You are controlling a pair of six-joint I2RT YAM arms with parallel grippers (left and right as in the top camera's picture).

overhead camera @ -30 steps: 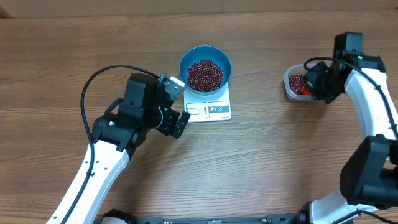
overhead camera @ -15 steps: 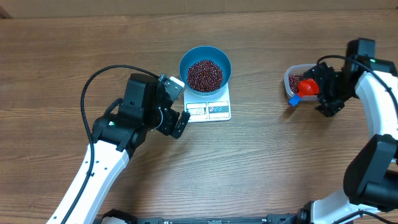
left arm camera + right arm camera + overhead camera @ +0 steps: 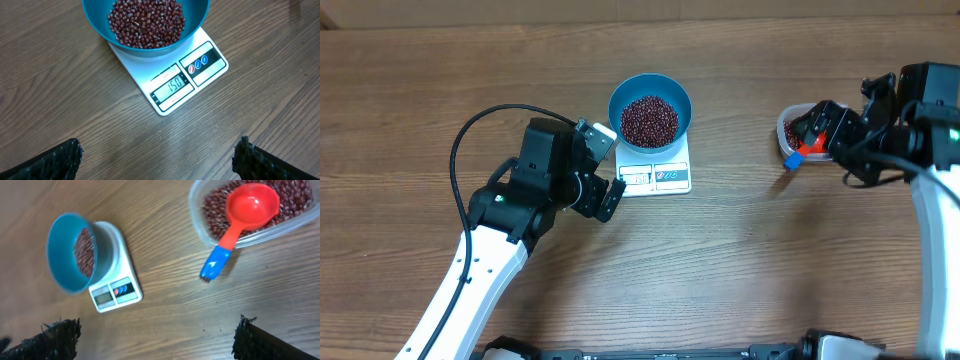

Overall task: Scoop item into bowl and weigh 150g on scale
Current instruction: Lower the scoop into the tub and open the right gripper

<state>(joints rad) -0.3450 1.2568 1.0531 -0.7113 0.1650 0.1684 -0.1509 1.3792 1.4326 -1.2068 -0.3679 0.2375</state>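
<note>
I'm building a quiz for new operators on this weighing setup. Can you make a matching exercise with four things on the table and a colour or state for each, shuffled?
Column one:
1. bowl
2. scale
3. scoop
4. tub

Column two:
A. clear plastic, near the table's right side
B. red with a blue handle, handle sticking out over a rim
C. white, display reading 150
D. bright blue, sitting on another item

Pairs: 1-D, 2-C, 3-B, 4-A

The matt, wood-grained surface (image 3: 770, 260) carries a smooth white plastic scale (image 3: 146, 71), a glossy blue plastic bowl (image 3: 95, 20) of shiny beans (image 3: 145, 22), a clear plastic tub (image 3: 197, 210) and a glossy red plastic scoop (image 3: 250, 205).
</note>
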